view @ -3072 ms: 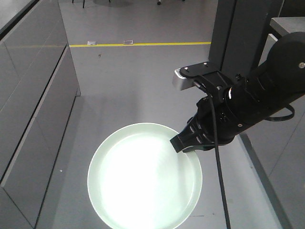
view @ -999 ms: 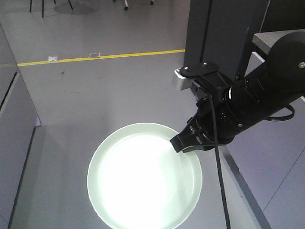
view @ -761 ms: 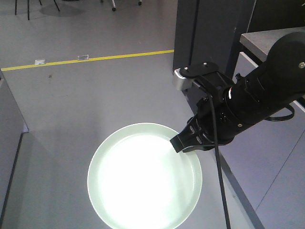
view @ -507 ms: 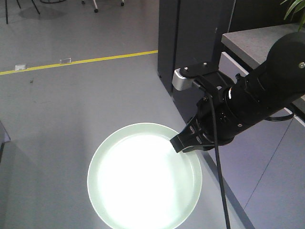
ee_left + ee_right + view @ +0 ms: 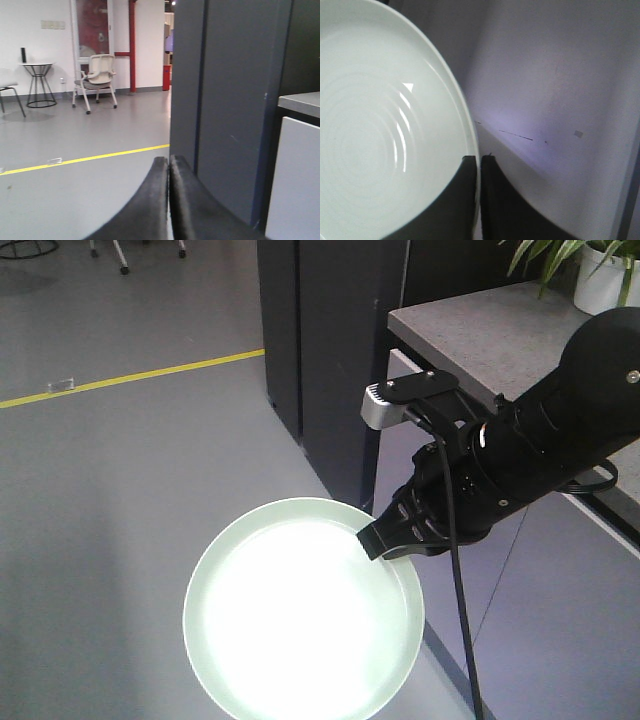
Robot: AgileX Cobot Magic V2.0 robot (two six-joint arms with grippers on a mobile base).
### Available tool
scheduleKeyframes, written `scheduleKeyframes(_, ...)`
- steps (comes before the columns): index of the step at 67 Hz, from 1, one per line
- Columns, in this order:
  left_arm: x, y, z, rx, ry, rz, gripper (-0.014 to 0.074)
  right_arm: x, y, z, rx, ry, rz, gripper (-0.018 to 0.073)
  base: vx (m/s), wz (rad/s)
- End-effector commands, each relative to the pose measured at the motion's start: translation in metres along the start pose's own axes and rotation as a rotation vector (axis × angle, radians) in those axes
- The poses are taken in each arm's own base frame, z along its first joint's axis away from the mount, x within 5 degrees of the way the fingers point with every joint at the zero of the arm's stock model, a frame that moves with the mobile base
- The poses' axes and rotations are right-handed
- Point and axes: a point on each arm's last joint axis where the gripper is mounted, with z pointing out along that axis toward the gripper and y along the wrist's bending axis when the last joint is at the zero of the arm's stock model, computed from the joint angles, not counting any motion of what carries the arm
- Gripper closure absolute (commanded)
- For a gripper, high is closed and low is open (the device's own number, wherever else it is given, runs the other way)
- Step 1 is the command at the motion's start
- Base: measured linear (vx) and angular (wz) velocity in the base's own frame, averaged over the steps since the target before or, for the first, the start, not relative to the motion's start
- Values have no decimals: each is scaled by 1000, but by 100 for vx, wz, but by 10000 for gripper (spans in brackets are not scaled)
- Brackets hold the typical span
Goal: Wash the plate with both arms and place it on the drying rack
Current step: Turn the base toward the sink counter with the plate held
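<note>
Nearest you, the plate [image 5: 300, 610] hung steeply tilted above the floor [image 5: 120, 500], its face toward you. It was carried only by the right gripper [image 5: 378, 536], whose fingers [image 5: 465, 200] were clamped on the rim at about 2 o'clock in the front view. An edge grip of this kind probably left the whole glossy face free for washing and kept the black arm [image 5: 540, 440] clear of it. The silver-grey block [image 5: 383, 406] sat just above the wrist, at 12 o'clock from the grip. The left gripper [image 5: 169, 170] held nothing: its fingers were pressed together and pointed out into the room, presumably parked until a second hold was needed. Beyond the plate, at 12 o'clock, stood a dark column [image 5: 330, 360]. A grey counter [image 5: 470, 320] lay at 1 o'clock, with a potted plant [image 5: 590, 265] farther back, and a yellow floor line [image 5: 130, 378] ran at 10 o'clock. Neither sink nor drying rack showed, so you should judge the washing not yet begun.
</note>
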Motion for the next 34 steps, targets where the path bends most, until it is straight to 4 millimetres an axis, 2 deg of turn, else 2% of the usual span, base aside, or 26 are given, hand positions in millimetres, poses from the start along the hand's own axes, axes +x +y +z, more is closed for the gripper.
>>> scheduleKeyframes(1,-15,-1,-2,12,-113,-5,603,-6,6,-20,-5,-98,-16,561,8,-30)
scheduleKeyframes(34,-15,-1,-2,12,-113,-5,603,-6,6,-20,-5,-98,-16,561,9,-34)
